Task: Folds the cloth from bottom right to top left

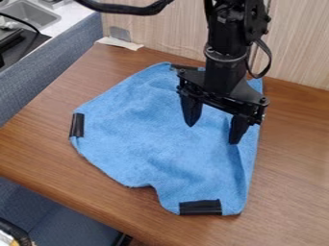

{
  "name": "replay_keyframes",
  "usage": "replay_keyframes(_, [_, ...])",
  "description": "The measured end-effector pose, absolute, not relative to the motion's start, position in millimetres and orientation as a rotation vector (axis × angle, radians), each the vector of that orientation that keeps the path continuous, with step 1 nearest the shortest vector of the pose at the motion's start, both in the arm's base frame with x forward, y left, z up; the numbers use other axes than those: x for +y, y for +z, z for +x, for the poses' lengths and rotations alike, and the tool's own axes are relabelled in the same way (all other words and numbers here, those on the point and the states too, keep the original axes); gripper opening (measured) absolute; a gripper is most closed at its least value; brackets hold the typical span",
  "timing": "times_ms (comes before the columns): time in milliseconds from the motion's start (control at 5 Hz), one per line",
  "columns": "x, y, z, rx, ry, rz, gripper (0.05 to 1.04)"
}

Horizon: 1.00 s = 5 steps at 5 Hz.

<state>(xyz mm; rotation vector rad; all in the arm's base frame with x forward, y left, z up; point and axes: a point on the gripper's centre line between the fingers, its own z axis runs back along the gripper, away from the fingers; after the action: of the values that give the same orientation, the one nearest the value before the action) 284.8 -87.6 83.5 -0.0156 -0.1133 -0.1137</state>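
- Cloth [157, 144]: blue, spread over the middle of the counter [292, 173], mostly flat, outline uneven.
- Hand [212, 134]: released, two fingers parted wide, tips pointing down over the right-of-centre part of the cloth. Can't tell if the tips touch it.
- Arm [225, 53]: black, comes in from the top edge right of centre, hangs roughly vertical, covers part of the cloth's far edge. Loop of black cable [266, 62] on its right side.
- Left strip [77, 125]: black, on the cloth's left corner, roughly upright in view.
- Near strip [200, 207]: black, on the cloth's near edge, lying crosswise. Edge notches inward just left of it.
- Far strip [185, 67]: dark, at the cloth's far edge, partly behind the hand.
- Cloth's right side: shallow crease running along it, right of the near strip and up toward the right finger.
- Pale scrap [120, 43]: on the counter's far left corner, by the wood-grain wall [160, 29].
- Sink [32, 13]: grey, top left, beyond the blue-grey fabric panel [61, 60] along the counter's left side.
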Motion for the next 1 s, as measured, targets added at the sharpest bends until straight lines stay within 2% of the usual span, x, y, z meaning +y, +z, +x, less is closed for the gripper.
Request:
replay_keyframes(200, [-88.7,75.1,282.3,-0.082,-0.114,-0.020,1.001])
replay_keyframes(400, [-86.5,66.0,290.6,-0.043,-0.102,-0.123,1.001])
replay_keyframes(1000, [-93.6,33.6,342.6,-0.003,-0.097,-0.276,1.001])
